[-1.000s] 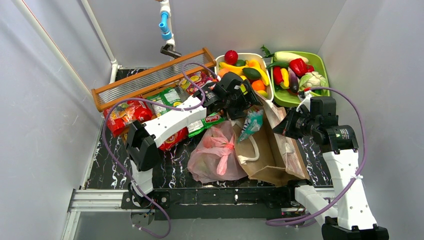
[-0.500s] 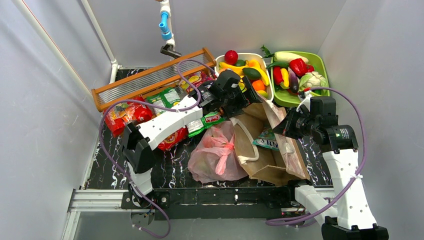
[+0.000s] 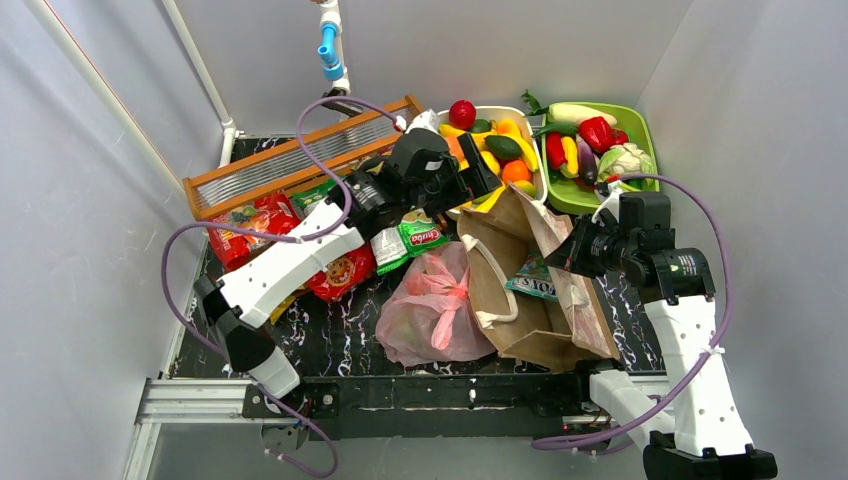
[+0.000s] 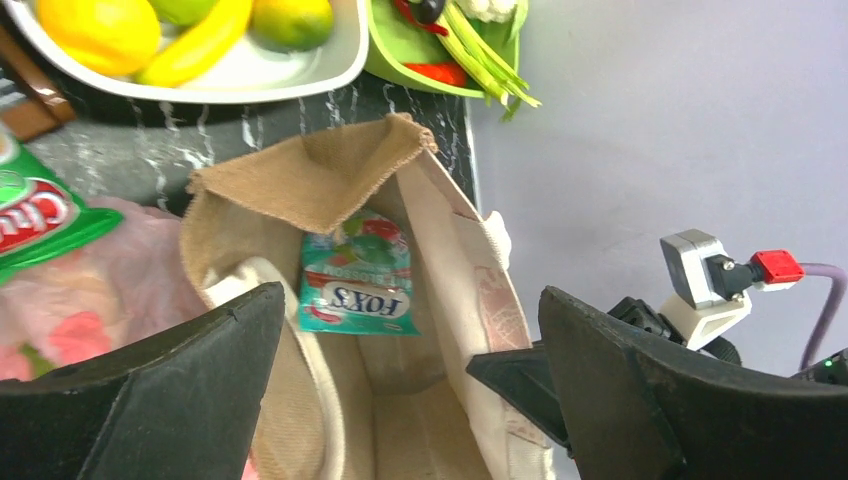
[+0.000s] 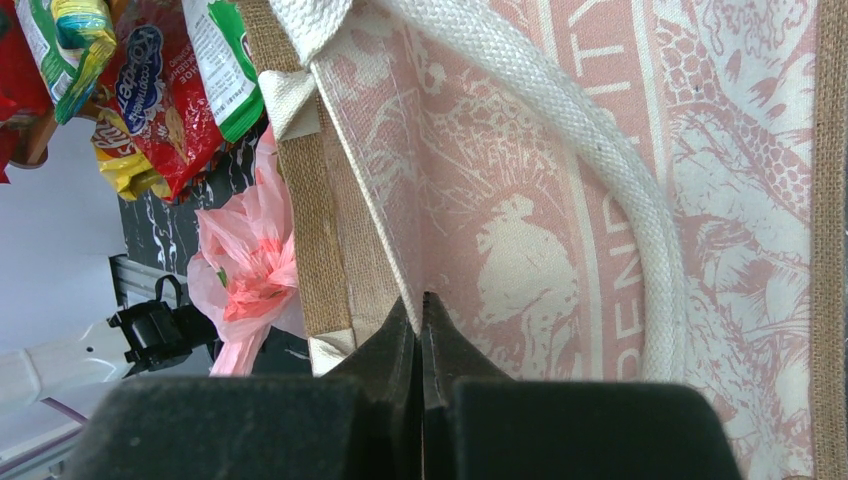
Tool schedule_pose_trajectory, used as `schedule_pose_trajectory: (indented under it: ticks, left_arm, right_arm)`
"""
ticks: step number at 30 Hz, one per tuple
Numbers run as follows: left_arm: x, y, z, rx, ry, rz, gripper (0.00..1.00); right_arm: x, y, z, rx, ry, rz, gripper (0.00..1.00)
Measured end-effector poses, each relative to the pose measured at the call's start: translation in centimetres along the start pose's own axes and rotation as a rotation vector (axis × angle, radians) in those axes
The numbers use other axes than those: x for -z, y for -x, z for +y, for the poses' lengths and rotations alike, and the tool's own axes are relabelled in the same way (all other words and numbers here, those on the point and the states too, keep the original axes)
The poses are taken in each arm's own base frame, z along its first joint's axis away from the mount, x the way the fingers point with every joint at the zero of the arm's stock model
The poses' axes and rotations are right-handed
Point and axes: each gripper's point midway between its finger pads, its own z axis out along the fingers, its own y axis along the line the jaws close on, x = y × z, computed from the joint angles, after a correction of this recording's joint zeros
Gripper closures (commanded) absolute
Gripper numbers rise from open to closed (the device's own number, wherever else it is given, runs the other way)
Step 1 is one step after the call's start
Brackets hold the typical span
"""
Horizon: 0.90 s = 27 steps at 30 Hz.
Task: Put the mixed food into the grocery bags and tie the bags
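The left end effector (image 3: pixel 478 183) was held with its fingers wide apart above the far mouth of the brown bag (image 3: pixel 540 325), with nothing gripped. A teal packet (image 4: pixel 358 290) was seen lying inside that bag. The right end effector (image 5: pixel 421 305) was pressed together on the bag's right wall. The pink bag (image 3: pixel 430 310) was laid just left of the brown one on the surface (image 3: pixel 330 340), and snack packets (image 3: pixel 340 272) were spread farther left. Toy fruit was heaped in the white basket (image 4: pixel 335 70) at the far side, beside the green tray (image 3: pixel 650 135).
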Motion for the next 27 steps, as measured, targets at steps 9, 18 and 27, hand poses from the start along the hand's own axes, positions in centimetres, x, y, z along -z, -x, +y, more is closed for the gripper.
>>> schedule_pose_trajectory:
  ticks: [9, 18, 27]
  left_arm:
    - [4.8, 2.2, 3.3, -0.154, 0.106, -0.111, 0.02]
    - [10.8, 5.1, 5.8, -0.261, 0.206, -0.236, 0.02]
    - [15.7, 7.1, 10.2, -0.353, 0.405, -0.318, 0.02]
  right_arm:
    - [-0.1, 0.0, 0.0, -0.002, -0.002, 0.004, 0.99]
    - [-0.2, 0.0, -0.1, -0.002, -0.003, 0.008, 0.99]
    - [-0.2, 0.0, -0.1, -0.002, -0.003, 0.008, 0.99]
